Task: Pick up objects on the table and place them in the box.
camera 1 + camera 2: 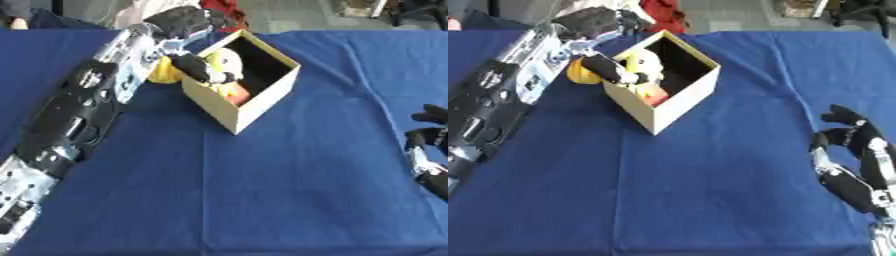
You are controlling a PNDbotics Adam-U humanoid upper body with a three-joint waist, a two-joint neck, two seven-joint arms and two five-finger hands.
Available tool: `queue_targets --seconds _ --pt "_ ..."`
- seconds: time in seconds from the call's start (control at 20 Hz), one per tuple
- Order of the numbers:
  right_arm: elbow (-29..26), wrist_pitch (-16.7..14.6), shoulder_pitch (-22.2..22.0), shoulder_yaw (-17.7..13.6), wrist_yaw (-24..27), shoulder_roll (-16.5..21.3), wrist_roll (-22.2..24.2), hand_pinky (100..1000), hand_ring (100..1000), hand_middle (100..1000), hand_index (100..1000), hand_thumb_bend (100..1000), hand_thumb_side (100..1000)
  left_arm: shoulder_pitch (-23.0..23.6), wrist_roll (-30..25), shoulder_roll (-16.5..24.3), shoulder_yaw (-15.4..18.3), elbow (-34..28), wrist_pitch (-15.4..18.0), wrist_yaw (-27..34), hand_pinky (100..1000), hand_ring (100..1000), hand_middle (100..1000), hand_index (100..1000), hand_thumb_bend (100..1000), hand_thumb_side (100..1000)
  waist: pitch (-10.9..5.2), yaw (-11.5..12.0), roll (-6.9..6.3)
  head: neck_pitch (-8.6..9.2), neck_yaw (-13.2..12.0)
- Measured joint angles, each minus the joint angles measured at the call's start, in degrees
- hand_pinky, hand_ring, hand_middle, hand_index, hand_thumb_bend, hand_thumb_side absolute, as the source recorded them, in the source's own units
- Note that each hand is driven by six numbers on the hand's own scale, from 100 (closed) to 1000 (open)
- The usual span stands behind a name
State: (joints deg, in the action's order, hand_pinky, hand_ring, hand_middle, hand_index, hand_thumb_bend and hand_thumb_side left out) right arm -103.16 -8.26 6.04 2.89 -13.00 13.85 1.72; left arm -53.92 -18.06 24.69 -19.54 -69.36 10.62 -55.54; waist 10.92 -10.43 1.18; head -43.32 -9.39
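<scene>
Hovering near the desk's (710, 200) right edge, the right hand (855, 150) is idle, fingers relaxed. Farther off, the left hand (188, 30) reaches over the tan box (254, 102), fingers open beside a white-and-yellow object (226, 62) at its rim; something orange (234, 92) sits inside.

The tabletop (262, 190) has soft, matt blue cloth. The box (262, 95) looks like plain matt cardboard. The left arm (79, 115) is shiny black plastic and silver metal.
</scene>
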Motion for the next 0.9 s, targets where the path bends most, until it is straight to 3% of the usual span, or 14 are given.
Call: queue_targets --seconds 0.1,0.25,0.35,0.55,0.75,0.9 --pt "0.0 0.0 0.0 0.0 0.0 0.0 0.0 697 669 752 886 100 308 0.0 0.6 0.2 0.0 -1.1 -0.4 0.6 808 725 840 969 510 701 0.0 0.2 0.0 0.01 0.0" --pt "0.0 0.0 0.0 0.0 0.0 0.0 0.0 698 669 752 884 100 310 0.1 0.8 2.0 0.6 -3.5 -0.8 2.0 805 715 805 935 428 435 0.0 0.5 0.0 0.04 0.1" --pt "0.0 0.0 0.0 -0.1 0.0 0.0 0.0 698 669 752 883 100 311 0.9 0.2 4.3 1.5 -5.3 -1.5 3.0 803 710 795 928 412 366 0.0 0.9 0.0 0.07 0.4" --pt "0.0 0.1 0.0 -0.4 0.0 0.0 -0.1 698 669 752 883 100 312 3.7 -1.6 9.9 4.1 -7.0 -3.8 5.0 801 711 792 929 420 326 0.0 1.8 -0.02 0.14 1.3" --pt "0.0 0.2 0.0 -0.7 -0.1 0.0 -0.3 697 669 753 883 100 314 6.1 -3.5 14.1 6.5 -5.7 -6.2 5.3 796 715 795 927 454 379 0.0 2.5 -0.02 0.54 2.0" --pt "0.0 0.2 0.0 -0.7 -0.2 0.0 -0.3 697 669 753 883 100 312 7.1 -5.0 14.9 7.6 -2.0 -7.4 4.2 792 713 793 924 466 403 0.0 2.7 -0.02 0.57 2.2"
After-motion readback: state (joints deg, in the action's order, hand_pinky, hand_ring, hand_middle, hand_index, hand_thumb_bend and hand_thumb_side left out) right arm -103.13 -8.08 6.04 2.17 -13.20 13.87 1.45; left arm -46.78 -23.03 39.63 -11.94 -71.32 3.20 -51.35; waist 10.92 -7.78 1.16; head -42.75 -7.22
